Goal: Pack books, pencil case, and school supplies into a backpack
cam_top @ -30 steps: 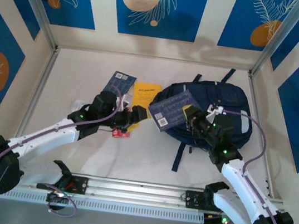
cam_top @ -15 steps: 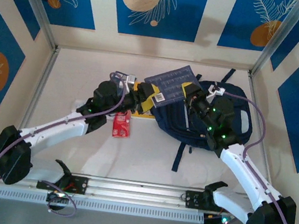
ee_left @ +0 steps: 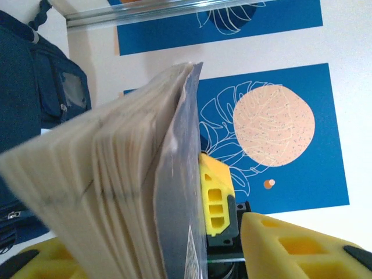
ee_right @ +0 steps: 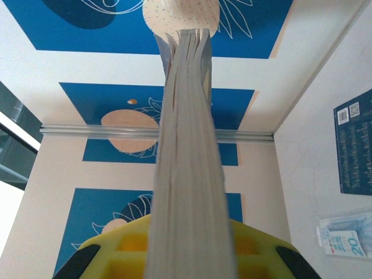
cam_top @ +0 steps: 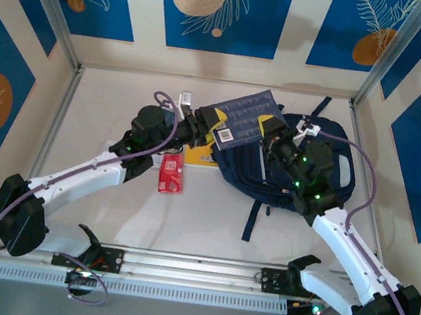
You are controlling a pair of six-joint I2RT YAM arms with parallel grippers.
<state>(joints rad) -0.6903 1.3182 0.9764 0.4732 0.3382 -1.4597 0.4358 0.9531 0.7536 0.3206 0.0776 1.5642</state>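
Obs: the navy book [cam_top: 241, 114] is off the bench [cam_top: 99, 109], hanging in the upper middle of the top view, over the left part of the backpack [cam_top: 239, 170]. It sits tilted, its printed cover facing up.

Right gripper [cam_top: 267, 130]: the fingers [ee_right: 116, 250] are closed on the book's right edge. In the right wrist view the page block rises straight out from between the yellow pads.

Left gripper [cam_top: 214, 125]: at the book's left edge. In the left wrist view the fingers [ee_left: 290, 244] stand on either side of the book, and a gap shows between the cover and the right-hand pad. Judged open, not yet clamped.

On the bench, left of the backpack: a sliver of the yellow-orange book [cam_top: 197, 158] under the left arm, and the red packet [cam_top: 169, 175] just below it.

Handling, as a judgement: the book is thin and light but floppy. The pages fan apart at the free edge, so a one-edge pinch probably lets it sag and splay. Gripping near the spine or on two opposite edges should keep it flat. The cover looks smooth, so a pinch on the cover alone may slip. The backpack is soft fabric, and its mouth will likely need holding apart for a flat book to slide in edge first.
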